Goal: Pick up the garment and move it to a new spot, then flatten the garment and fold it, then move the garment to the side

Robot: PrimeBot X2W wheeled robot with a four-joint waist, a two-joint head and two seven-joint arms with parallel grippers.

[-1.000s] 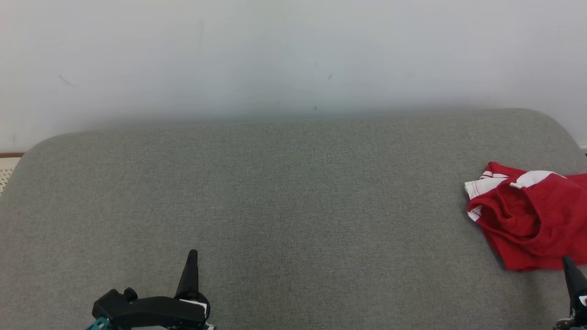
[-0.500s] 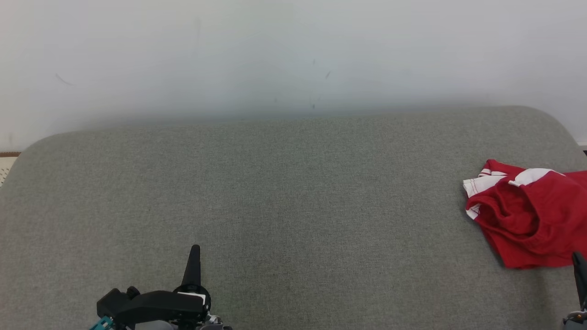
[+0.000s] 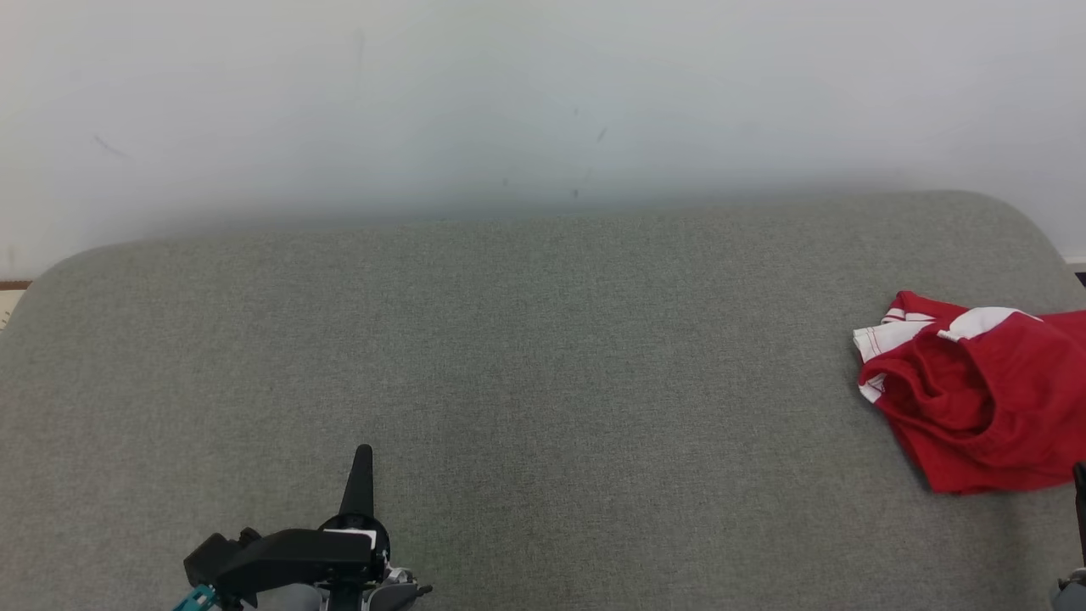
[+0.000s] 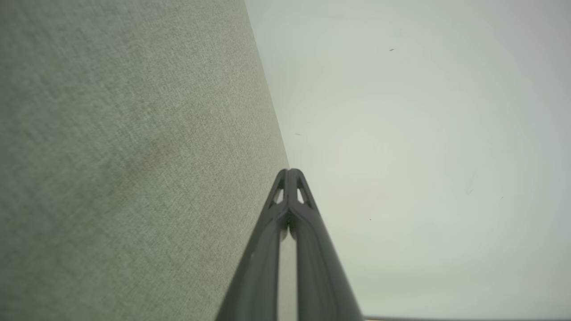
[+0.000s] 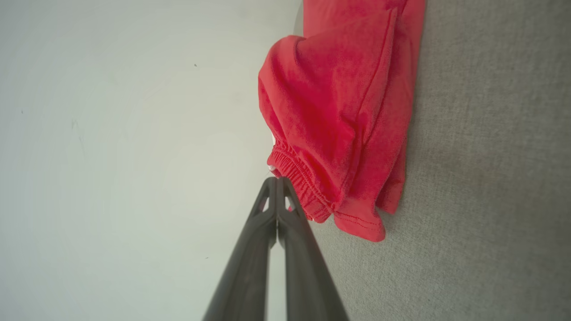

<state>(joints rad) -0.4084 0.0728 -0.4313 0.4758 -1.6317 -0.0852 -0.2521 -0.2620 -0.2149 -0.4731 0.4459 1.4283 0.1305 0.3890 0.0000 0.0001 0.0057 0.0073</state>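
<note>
The garment (image 3: 976, 399) is red cloth with white striped trim, crumpled at the right edge of the grey cushioned surface (image 3: 543, 382). In the right wrist view the garment (image 5: 339, 116) lies just beyond my fingertips, its elastic band nearest them. My right gripper (image 5: 277, 179) is shut and empty, a short way from the cloth; in the head view its tip (image 3: 1080, 475) peeks in at the lower right, below the garment. My left gripper (image 3: 363, 451) stands at the lower left, shut with nothing in it, far from the garment. In the left wrist view its fingers (image 4: 289, 171) meet at the tips.
A pale wall (image 3: 543, 93) rises behind the grey surface. The surface's rounded far corners (image 3: 1010, 208) fall away at left and right. A strip of floor (image 3: 13, 293) shows at the far left.
The head view has shifted slightly, so the scene sits a little higher and left. The right gripper's tip has slid toward the lower right corner of the view. Both grippers stay shut.
</note>
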